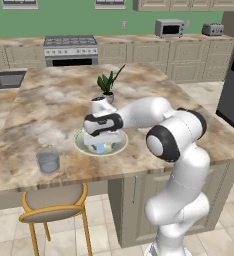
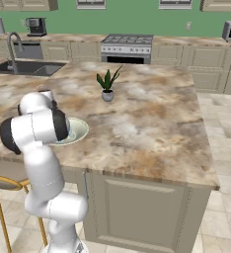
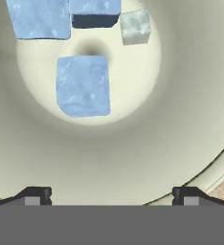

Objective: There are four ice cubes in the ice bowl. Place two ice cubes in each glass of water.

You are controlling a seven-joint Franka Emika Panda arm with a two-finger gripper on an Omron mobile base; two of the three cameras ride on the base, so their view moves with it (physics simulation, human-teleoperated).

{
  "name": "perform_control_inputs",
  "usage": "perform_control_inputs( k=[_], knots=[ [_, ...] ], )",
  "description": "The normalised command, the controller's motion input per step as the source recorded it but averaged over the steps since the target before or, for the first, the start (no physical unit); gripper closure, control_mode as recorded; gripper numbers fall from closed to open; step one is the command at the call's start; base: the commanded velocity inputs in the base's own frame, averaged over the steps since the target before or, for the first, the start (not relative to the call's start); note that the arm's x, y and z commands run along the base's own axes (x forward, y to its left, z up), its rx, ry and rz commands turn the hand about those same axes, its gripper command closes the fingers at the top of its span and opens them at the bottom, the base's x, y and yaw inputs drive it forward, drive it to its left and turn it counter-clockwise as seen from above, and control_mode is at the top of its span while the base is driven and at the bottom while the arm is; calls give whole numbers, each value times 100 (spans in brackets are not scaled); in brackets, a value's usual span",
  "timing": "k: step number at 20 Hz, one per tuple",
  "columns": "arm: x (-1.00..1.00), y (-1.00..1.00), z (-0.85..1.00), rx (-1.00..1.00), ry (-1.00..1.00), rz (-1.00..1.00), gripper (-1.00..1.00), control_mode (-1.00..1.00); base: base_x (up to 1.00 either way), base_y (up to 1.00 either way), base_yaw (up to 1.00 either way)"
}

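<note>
Presently the claw (image 3: pixel 109 194) is held directly above the ice bowl (image 3: pixel 133 162), its two dark fingertips (image 3: pixel 35 195) set wide apart with nothing between them. Below it, in the hand view, four ice cubes (image 3: pixel 83 85) are seen on the bowl's floor: one large pale-blue cube lies alone nearest the claw, two more sit at the far edge of that view, and a smaller, paler one lies apart to their right. From the left base view the bowl (image 1: pixel 81 145) is seen resting on the marbled table (image 1: pixel 49 110) near its front edge, with the hand hanging over it and hiding most of its inside. One glass of water (image 1: pixel 48 161) stands well apart to the left of the bowl, close to the table's near edge; the second glass cannot be made out. A small potted plant (image 1: pixel 108 85) stands just beyond the bowl. No cube appears to have been lifted yet, so the step in hand is judged to be the first pick. For the next move, the claw would need to be lowered so that the lone near cube lies between the fingertips, then closed on it without the neighbouring cubes being knocked.
</note>
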Motion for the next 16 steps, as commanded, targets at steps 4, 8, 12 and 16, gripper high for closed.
perform_control_inputs(
  k=[4, 8, 12, 16],
  knots=[
    [20, 11, -17, 0, 0, 0, -100, -100, 0, 0, 0],
    [26, 0, -27, 0, 0, 0, -100, -100, 0, 0, 0],
    [25, 0, -18, 0, 0, 0, -100, -100, 0, 0, 0],
    [23, 0, -9, 0, 0, 0, -100, -100, 0, 0, 0]
  ],
)
